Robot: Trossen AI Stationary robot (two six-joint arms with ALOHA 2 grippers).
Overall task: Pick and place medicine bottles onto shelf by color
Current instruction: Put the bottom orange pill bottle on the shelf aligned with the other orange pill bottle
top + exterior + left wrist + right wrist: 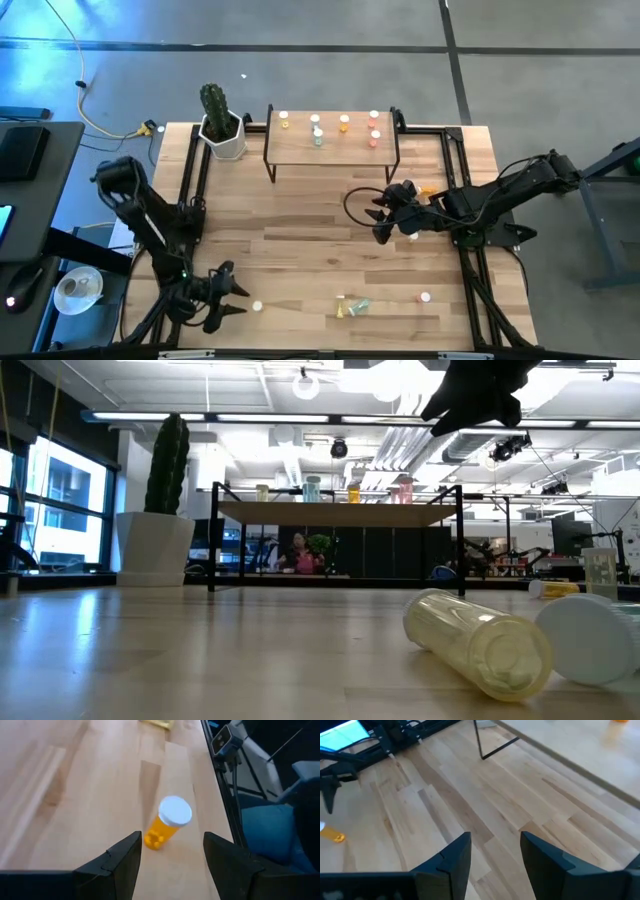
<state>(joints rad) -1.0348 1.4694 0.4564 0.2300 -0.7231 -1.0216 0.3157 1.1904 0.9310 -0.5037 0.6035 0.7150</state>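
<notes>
A small orange medicine bottle with a white cap stands on the tabletop near the front left. It is just ahead of my left gripper, whose open fingers stand short of it without touching. In the high view that gripper is low at the near left, with the bottle beside it. My right gripper hovers open over the table's middle right, nothing between its fingers. The shelf stands at the far middle with several bottles upright on top, among them yellow, green, orange and pink.
A yellow and a green bottle lie near the front edge, and the yellow one is close in the low view. Another bottle stands right of them, and an orange one lies by the right rail. A cactus in a white pot stands left of the shelf.
</notes>
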